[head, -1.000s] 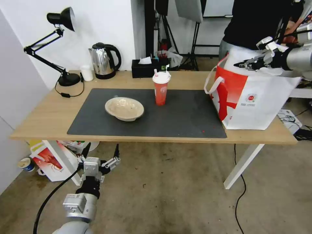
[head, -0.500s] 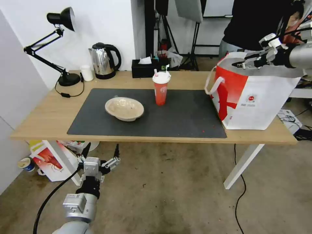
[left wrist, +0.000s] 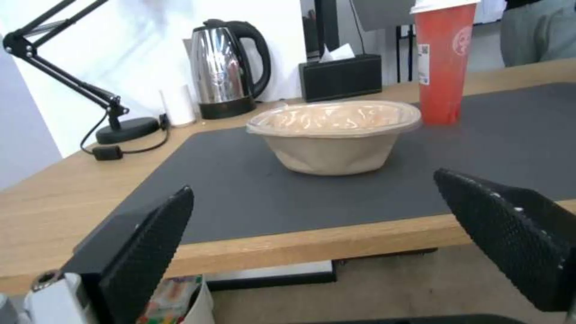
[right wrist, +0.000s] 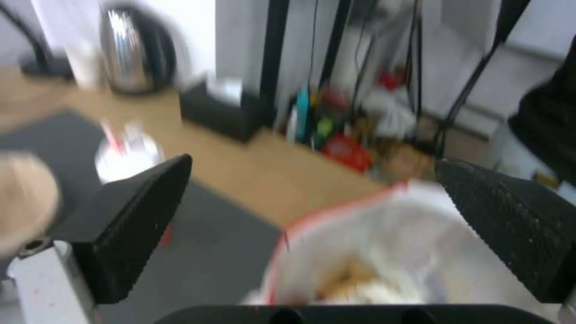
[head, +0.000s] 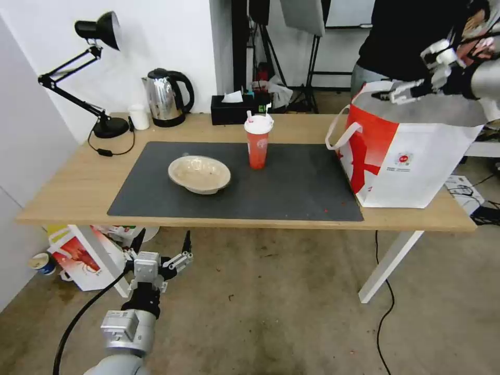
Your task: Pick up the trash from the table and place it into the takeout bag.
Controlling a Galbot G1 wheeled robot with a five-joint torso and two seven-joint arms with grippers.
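On the dark mat of the table (head: 67,192) sit a shallow beige paper bowl (head: 199,174) (left wrist: 335,135) and a red drink cup (head: 258,140) (left wrist: 444,58) with white lid and straws. At the table's right end stands the white and red takeout bag (head: 406,151) (right wrist: 372,252). Something pale and blurred lies inside it. My right gripper (head: 386,96) (right wrist: 313,164) hovers open and empty above the bag's mouth. Open and empty too, my left gripper (head: 162,245) (left wrist: 312,184) is held in front of the table's front edge, facing the bowl.
At the back of the table are a black desk lamp (head: 99,31), a steel kettle (head: 166,96), a small white cup (head: 139,116) and a black tissue box (head: 234,108). A smaller red-and-white bag (head: 78,255) sits on the floor under the table. A person (head: 406,36) stands behind the takeout bag.
My right gripper has risen and drawn back a little over the takeout bag. Left arm, bowl and cup have not moved.
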